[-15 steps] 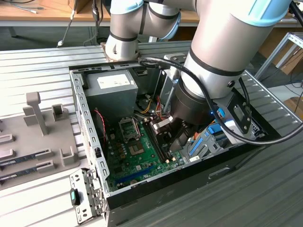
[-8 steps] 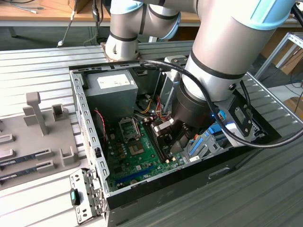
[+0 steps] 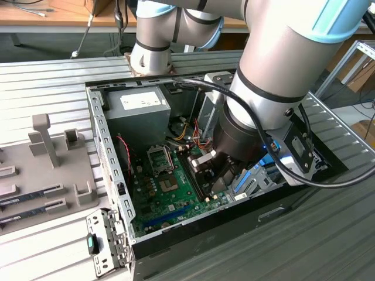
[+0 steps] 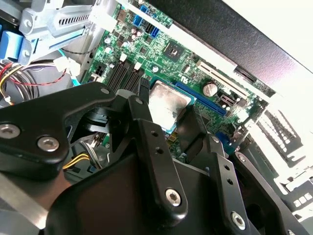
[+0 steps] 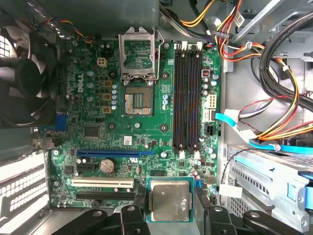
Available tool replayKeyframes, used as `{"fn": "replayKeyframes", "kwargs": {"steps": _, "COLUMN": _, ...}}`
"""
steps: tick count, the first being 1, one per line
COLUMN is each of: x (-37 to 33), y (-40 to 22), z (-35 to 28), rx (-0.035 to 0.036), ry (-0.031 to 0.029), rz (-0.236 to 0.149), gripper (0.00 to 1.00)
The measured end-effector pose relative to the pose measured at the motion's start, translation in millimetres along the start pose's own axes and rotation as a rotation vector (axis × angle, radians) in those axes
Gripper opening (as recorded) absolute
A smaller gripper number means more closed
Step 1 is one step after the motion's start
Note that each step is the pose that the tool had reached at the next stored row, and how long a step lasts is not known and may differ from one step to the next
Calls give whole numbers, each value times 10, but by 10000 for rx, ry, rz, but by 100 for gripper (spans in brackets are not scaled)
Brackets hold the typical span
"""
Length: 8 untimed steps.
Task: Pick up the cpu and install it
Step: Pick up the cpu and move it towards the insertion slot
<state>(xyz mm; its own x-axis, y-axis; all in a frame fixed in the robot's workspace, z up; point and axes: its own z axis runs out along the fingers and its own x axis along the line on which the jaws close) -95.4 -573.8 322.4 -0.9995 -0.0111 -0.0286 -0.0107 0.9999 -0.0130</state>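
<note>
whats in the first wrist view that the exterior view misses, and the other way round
First wrist view adds the cpu, gripped by the gripper, and a black fan. Exterior view adds the robot arm and a grey tray holding memory sticks. Both share the green motherboard and its open socket, frame lifted.
</note>
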Motion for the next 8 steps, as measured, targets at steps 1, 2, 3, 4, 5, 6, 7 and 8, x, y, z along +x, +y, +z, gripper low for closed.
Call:
{"fn": "replayKeyframes", "kwargs": {"steps": 1, "x": 0, "y": 0, "z": 7, "rx": -1, "ry": -1, "rz": 0, "gripper": 47}}
{"fn": "replayKeyframes", "kwargs": {"steps": 2, "x": 0, "y": 0, "z": 15, "rx": 0, "ry": 0, "rz": -1, "gripper": 47}}
{"fn": "replayKeyframes", "kwargs": {"steps": 3, "x": -2, "y": 2, "z": 18, "rx": 1, "ry": 0, "rz": 0, "gripper": 47}}
{"fn": "replayKeyframes", "kwargs": {"steps": 4, "x": -4, "y": 14, "z": 21, "rx": 1, "ry": -1, "rz": 0, "gripper": 47}}
{"fn": "replayKeyframes", "kwargs": {"steps": 5, "x": -4, "y": 32, "z": 23, "rx": 1, "ry": 0, "rz": -1, "gripper": 47}}
{"fn": "replayKeyframes", "kwargs": {"steps": 6, "x": -4, "y": 67, "z": 23, "rx": 0, "ry": 0, "rz": 0, "gripper": 47}}
{"fn": "replayKeyframes", "kwargs": {"steps": 7, "x": -5, "y": 111, "z": 25, "rx": -1, "ry": 0, "rz": 0, "gripper": 47}}
{"fn": "replayKeyframes", "kwargs": {"steps": 8, "x": -5, "y": 136, "z": 25, "rx": 0, "ry": -1, "rz": 0, "gripper": 47}}
